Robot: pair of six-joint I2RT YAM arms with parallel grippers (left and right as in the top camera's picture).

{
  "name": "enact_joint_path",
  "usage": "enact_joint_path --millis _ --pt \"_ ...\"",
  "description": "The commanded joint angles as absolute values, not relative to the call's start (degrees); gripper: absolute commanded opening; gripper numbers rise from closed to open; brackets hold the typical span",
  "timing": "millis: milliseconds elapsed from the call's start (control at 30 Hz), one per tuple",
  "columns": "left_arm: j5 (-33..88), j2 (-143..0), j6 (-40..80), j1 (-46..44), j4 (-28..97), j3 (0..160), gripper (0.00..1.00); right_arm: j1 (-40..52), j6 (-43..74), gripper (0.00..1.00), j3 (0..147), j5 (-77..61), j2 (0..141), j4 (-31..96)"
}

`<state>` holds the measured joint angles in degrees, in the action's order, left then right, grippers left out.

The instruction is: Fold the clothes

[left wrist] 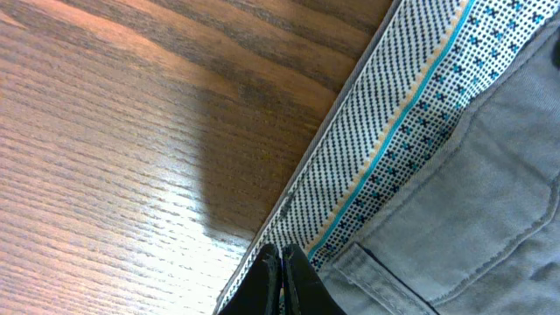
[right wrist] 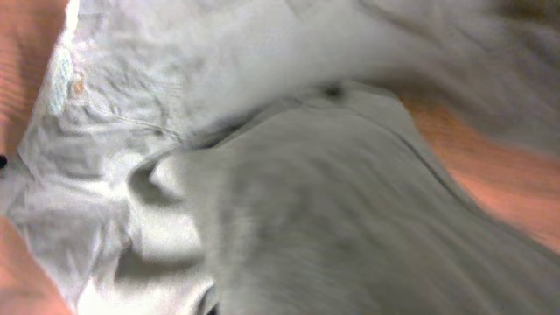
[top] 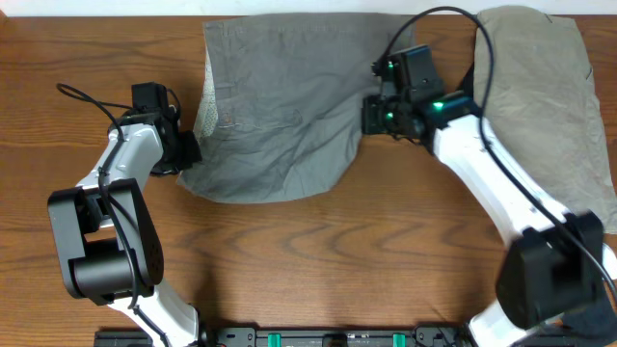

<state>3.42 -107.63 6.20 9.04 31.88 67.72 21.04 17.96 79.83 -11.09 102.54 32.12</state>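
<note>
Overhead, the wooden surface (top: 318, 260) carries the grey shorts (top: 280, 106), spread open and wrinkled at the far middle. A paler khaki garment (top: 540, 87) lies to their right. No fold shows yet, so the whole job appears to lie ahead. The right tool (top: 371, 116) is clamped on the shorts' right edge, where cloth bunches in the blurred wrist view. The left tool (top: 188, 152) is pinched together on the speckled waistband lining (left wrist: 385, 149) at the shorts' left corner.

Even overhead light; right wrist view smears the shorts (right wrist: 175, 87) with blur
</note>
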Motion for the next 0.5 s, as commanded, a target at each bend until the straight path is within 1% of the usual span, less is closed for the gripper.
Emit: enact_joint_path --millis 0,167,300,400,467 --pt "3.0 -108.0 6.5 9.0 32.0 67.3 0.06 23.0 17.6 0.01 80.7 -13.6 110.2 29.6" --pt "2.9 -108.0 6.5 9.0 32.0 67.3 0.06 23.8 17.5 0.01 84.0 -13.6 113.8 32.2" --pt "2.9 -108.0 6.5 9.0 32.0 67.3 0.06 23.2 17.5 0.01 88.0 -12.4 111.8 43.3" --pt "2.9 -108.0 6.5 9.0 32.0 67.3 0.06 22.8 16.4 0.01 91.8 -6.5 110.2 54.2" --pt "2.9 -108.0 6.5 9.0 32.0 67.3 0.06 23.2 13.8 0.01 94.1 -2.3 110.1 58.8"
